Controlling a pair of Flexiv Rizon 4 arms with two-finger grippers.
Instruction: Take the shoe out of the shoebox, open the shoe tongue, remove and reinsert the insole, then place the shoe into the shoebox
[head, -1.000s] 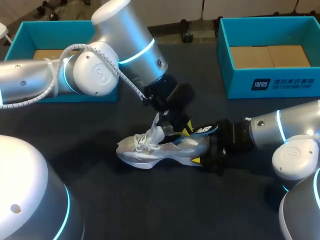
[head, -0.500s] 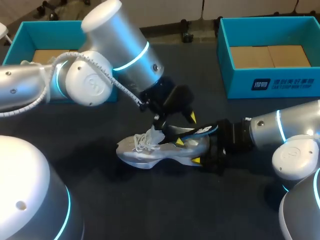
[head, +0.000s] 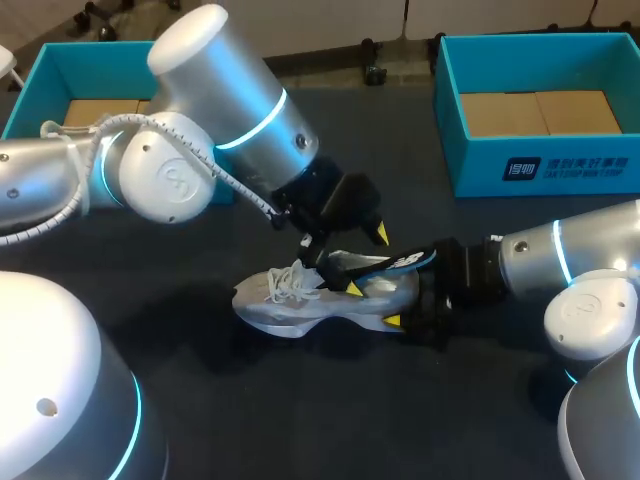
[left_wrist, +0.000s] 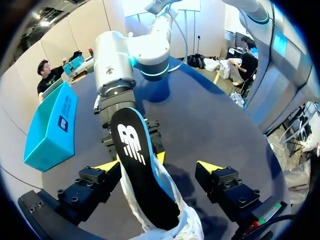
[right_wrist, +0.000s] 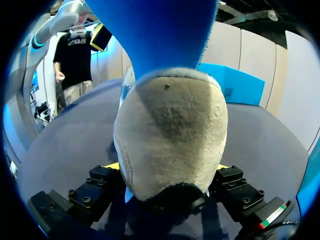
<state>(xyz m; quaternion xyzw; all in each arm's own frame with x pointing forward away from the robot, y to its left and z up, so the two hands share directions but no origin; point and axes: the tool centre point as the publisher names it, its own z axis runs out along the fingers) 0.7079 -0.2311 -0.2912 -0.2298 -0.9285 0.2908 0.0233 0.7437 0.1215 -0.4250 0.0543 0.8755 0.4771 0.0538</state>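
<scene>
Shoe (head: 290, 310) sits upright mid-table (head: 300, 420), out of both boxes, toe toward the left, laces loose. Left box (head: 110, 60) sits well behind the left arm. Left gripper (head: 366, 260) hangs just over the shoe opening, fingers spread. The insole (left_wrist: 132, 165) runs up between them, close against one finger; can't tell if it touches, and there's no pinch from two sides. Insole sticks partway out of the shoe, heel end up. Right gripper (right_wrist: 167, 167) pinches the heel of the shoe from both sides, low at table level. Right box (head: 540, 165) stands well apart, behind.

Risks, as I judge them:
- the unheld insole may flop over or slide back in crooked
- a close could catch the tongue or laces instead of the insole
- a hard pull may twist the shoe out of the heel grip
</scene>
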